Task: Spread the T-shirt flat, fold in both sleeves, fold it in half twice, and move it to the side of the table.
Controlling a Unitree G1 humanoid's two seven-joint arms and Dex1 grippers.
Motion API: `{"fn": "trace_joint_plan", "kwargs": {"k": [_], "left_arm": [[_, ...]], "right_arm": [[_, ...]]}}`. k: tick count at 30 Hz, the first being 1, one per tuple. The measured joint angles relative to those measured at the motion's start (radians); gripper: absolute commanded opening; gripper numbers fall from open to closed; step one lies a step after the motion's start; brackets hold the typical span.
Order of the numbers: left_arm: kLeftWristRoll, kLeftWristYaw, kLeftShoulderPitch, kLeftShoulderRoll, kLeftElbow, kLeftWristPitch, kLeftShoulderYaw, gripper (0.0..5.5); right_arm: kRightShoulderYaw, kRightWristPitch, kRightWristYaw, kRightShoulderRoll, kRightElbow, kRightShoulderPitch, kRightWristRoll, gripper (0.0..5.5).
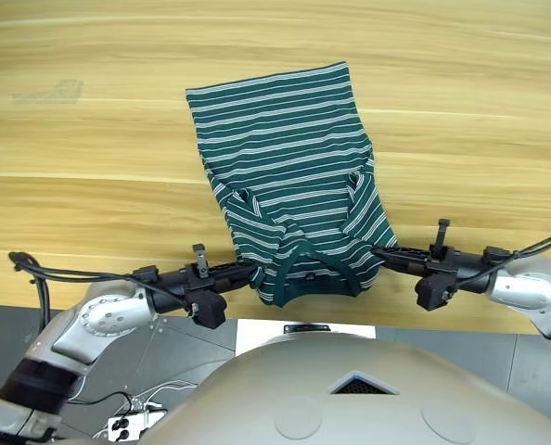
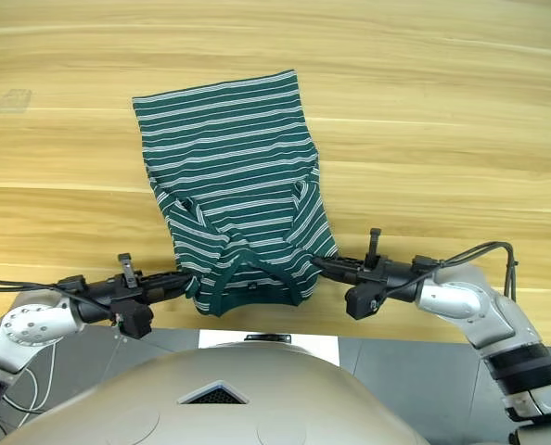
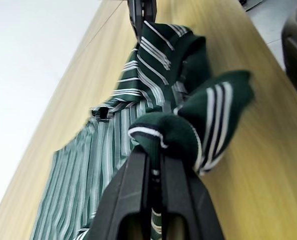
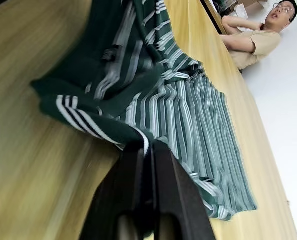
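- Head view: your T-shirt (image 1: 285,176) lay on the table (image 1: 71,185), long axis running away from you. The left gripper (image 1: 249,269) and right gripper (image 1: 379,250) flanked its collar end, equally near.
- Left wrist view: jaws clamped on bunched shoulder cloth.
- Right wrist view: jaws clamped likewise on the other shoulder; sleeves hard to make out.

we see the dark green t-shirt (image 1: 289,176) with thin white stripes lying on the wooden worktop (image 1: 461,111), hem at the far end and collar at the near edge, both sleeves folded in over the body, its near shoulder corners bunched up and creased.
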Motion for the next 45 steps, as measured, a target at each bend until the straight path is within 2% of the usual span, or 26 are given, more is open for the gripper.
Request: {"fn": "trace_joint_plan", "kwargs": {"k": [4, 7, 10, 14, 20, 23, 28, 29, 32, 33, 37, 45], "left_arm": [[-0.036, 0.008, 0.035, -0.011, -0.014, 0.008, 0.075, 0.04], [-0.073, -0.004, -0.039, -0.081, 0.074, 0.039, 0.057, 0.04], [-0.232, -0.060, -0.254, -0.236, 0.250, 0.153, 0.022, 0.04], [-0.334, -0.093, -0.519, -0.435, 0.504, 0.320, 0.024, 0.04], [-0.380, -0.068, -0.771, -0.653, 0.836, 0.433, 0.118, 0.04], [-0.380, -0.050, -0.822, -0.689, 0.925, 0.442, 0.173, 0.04], [-0.453, -0.073, -0.825, -0.718, 0.939, 0.458, 0.282, 0.04], [-0.457, -0.073, -0.825, -0.725, 0.938, 0.466, 0.299, 0.41], [-0.458, -0.062, -0.848, -0.736, 0.991, 0.500, 0.339, 0.79], [-0.459, -0.054, -0.857, -0.737, 1.015, 0.508, 0.360, 0.86], [-0.458, -0.047, -0.871, -0.749, 1.049, 0.529, 0.399, 1.49], [-0.452, 0.089, -0.981, -0.764, 1.216, 0.612, 0.463, 2.68]], "right_arm": [[-0.040, 0.033, 0.013, -0.001, -0.054, 0.009, 0.081, 0.00], [-0.036, 0.077, 0.027, 0.048, -0.035, -0.059, 0.134, 0.00], [-0.018, 0.170, -0.007, 0.221, 0.100, -0.252, 0.137, 0.00], [-0.011, 0.278, -0.119, 0.455, 0.410, -0.526, 0.065, 0.00], [-0.004, 0.310, -0.297, 0.663, 0.866, -0.823, -0.063, 0.00], [-0.005, 0.305, -0.384, 0.715, 1.021, -0.920, -0.104, 0.00], [-0.003, 0.297, -0.485, 0.773, 1.223, -1.017, -0.150, 0.00], [-0.004, 0.299, -0.508, 0.787, 1.261, -1.043, -0.165, 0.00], [-0.003, 0.300, -0.553, 0.815, 1.326, -1.090, -0.186, 0.00], [-0.003, 0.302, -0.569, 0.820, 1.346, -1.102, -0.192, 0.35], [-0.004, 0.329, -0.604, 0.827, 1.409, -1.126, -0.219, 1.00], [-0.044, 0.410, -0.661, 0.870, 1.459, -1.159, -0.222, 2.35]]}}
